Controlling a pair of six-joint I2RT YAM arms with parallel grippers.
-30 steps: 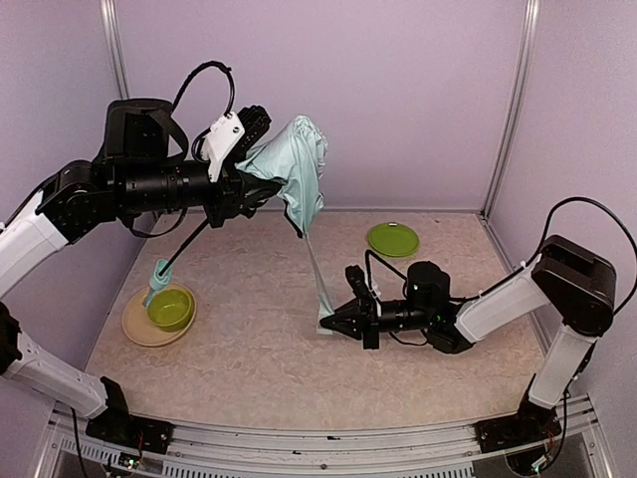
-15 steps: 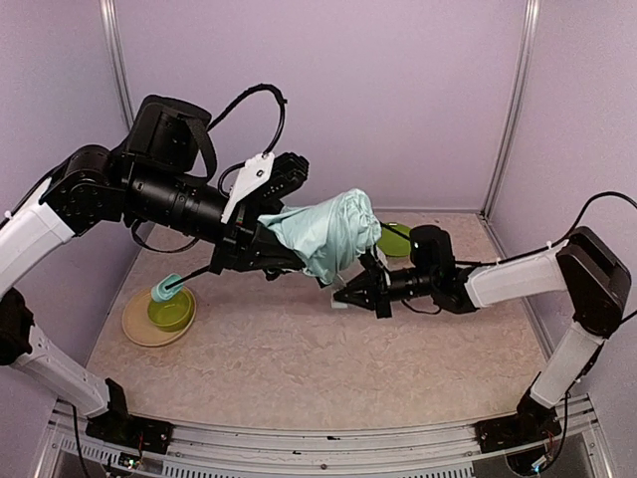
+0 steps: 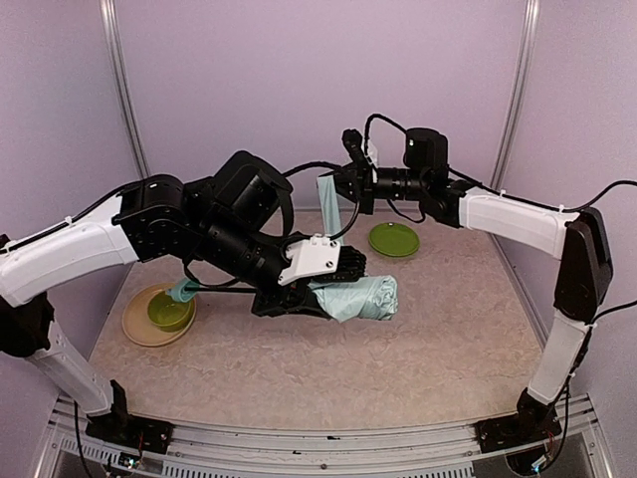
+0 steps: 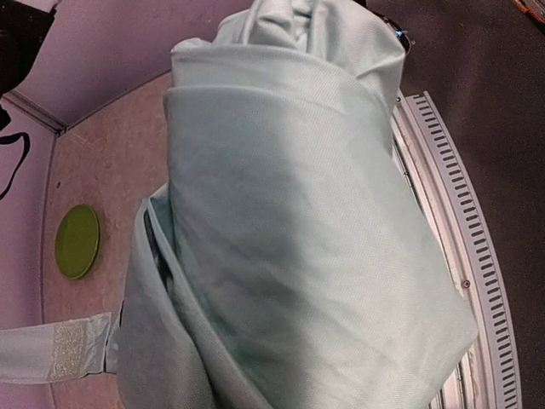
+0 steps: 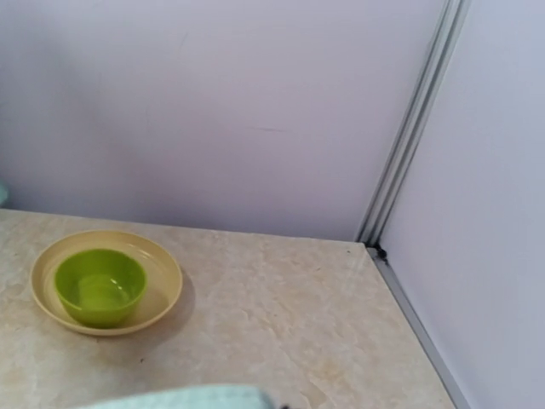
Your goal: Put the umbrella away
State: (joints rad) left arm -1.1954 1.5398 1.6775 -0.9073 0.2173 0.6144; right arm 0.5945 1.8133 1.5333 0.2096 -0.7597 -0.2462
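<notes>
The umbrella (image 3: 366,297) is a folded mint-green bundle held level, well above the middle of the table. My left gripper (image 3: 323,289) is shut on it. The fabric (image 4: 281,213) fills the left wrist view and hides the fingers. The mint handle (image 3: 183,291) points left, over the bowl. My right gripper (image 3: 343,186) is raised at the back and shut on the end of the umbrella's strap (image 3: 326,204), which hangs down towards the bundle. The strap also shows in the left wrist view (image 4: 51,354) and the right wrist view (image 5: 179,399).
A green bowl (image 3: 169,311) sits in a tan plate (image 3: 134,327) at the left; the bowl also shows in the right wrist view (image 5: 100,285). A green plate (image 3: 393,239) lies at the back right. Walls close in the back and both sides.
My left arm has swung the umbrella down from high at the back left to well above the table's middle. My right gripper has risen from above the table to the back, carrying the strap.
</notes>
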